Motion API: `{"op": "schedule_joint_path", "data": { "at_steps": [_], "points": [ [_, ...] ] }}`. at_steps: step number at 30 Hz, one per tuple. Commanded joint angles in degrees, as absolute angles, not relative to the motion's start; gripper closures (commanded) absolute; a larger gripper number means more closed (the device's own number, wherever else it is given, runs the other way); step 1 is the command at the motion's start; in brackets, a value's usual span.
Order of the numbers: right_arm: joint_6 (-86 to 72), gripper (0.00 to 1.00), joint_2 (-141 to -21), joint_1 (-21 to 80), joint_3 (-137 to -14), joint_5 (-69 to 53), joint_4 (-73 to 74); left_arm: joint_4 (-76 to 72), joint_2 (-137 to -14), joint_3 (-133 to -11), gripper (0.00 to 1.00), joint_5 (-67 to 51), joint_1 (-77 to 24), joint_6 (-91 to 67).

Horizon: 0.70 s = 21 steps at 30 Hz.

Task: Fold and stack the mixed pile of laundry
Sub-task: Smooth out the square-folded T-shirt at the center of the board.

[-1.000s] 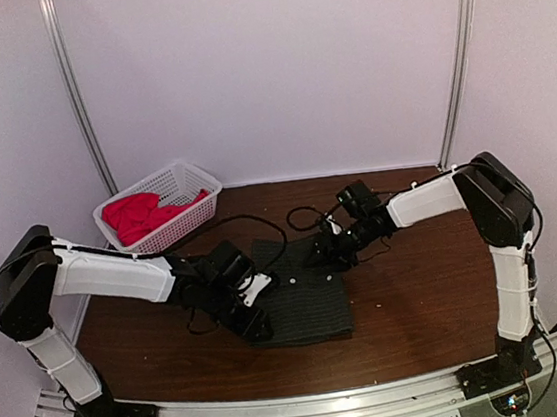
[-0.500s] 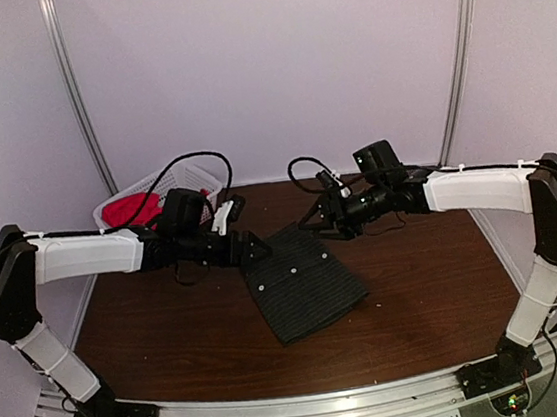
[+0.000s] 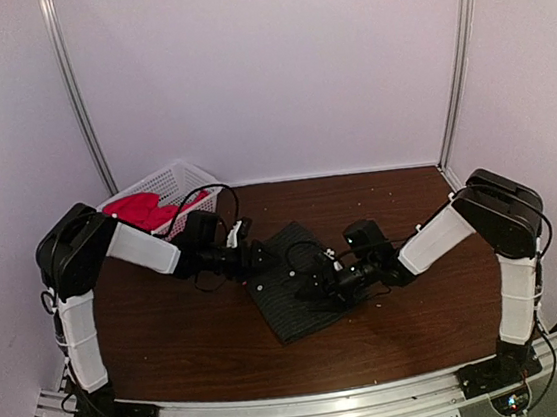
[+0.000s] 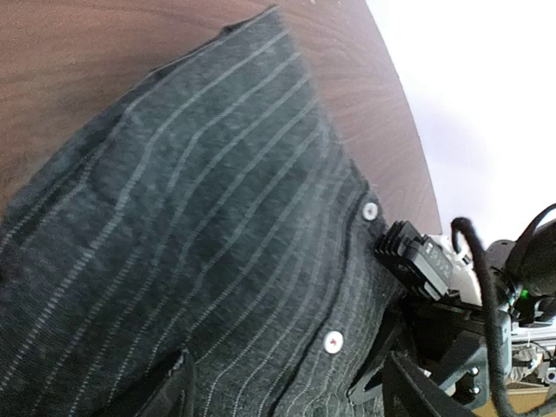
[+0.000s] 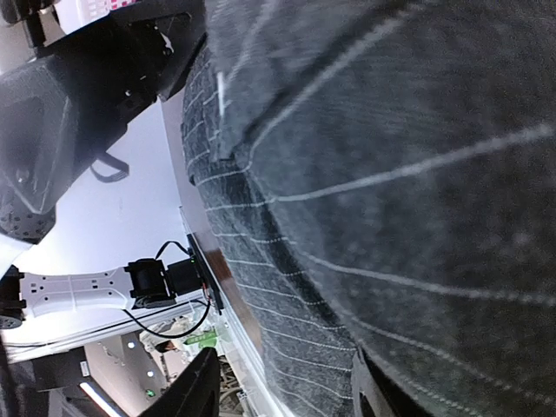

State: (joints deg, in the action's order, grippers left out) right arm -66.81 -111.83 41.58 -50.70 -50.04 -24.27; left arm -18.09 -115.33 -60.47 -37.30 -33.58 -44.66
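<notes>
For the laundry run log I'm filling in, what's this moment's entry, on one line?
pinstriped shirt: lying folded | left claw: open, at shirt edge | right claw: on shirt, grip unclear | red T-shirt: in basket

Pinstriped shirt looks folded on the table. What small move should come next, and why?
Probably lift the left gripper away from the pinstriped shirt toward the white basket: its jaws stand open, holding nothing, the shirt lies in a compact fold, and the red T-shirt sits in that basket nearby.
</notes>
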Motion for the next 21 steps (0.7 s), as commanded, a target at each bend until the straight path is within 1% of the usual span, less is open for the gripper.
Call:
{"op": "schedule_joint_path", "data": {
  "at_steps": [1, 4, 7, 10, 13, 17, 21],
  "points": [
    [-69.4, 0.47, -115.2, 41.0, -46.4, -50.2, -27.7, -27.1, -119.9, -58.5, 0.25, -40.7, -31.7, -49.8],
    [-69.2, 0.48, -115.9, 41.3, -44.3, -51.2, -28.4, -26.8, -119.7, -57.4, 0.27, -41.7, -31.7, -49.7],
    [-66.1, 0.48, -113.1, 41.4, -44.6, -52.4, -25.2, -23.5, -115.6, -57.9, 0.27, -43.3, -31.6, -47.0],
    [-61.3, 0.47, -107.3, 41.3, -48.7, -53.8, -21.5, -15.5, -110.7, -60.5, 0.26, -41.8, -31.6, -42.0],
    [-58.0, 0.47, -104.0, 39.7, -53.4, -54.0, -18.1, -13.8, -110.3, -62.4, 0.26, -41.5, -31.6, -41.8],
    [-55.6, 0.47, -105.1, 35.5, -56.8, -53.3, -14.9, -10.9, -112.1, -64.1, 0.27, -39.4, -31.6, -40.9],
    [-52.9, 0.48, -108.3, 32.4, -57.3, -51.9, -12.0, -10.2, -114.4, -64.3, 0.28, -36.8, -31.2, -40.9]
  ]
}}
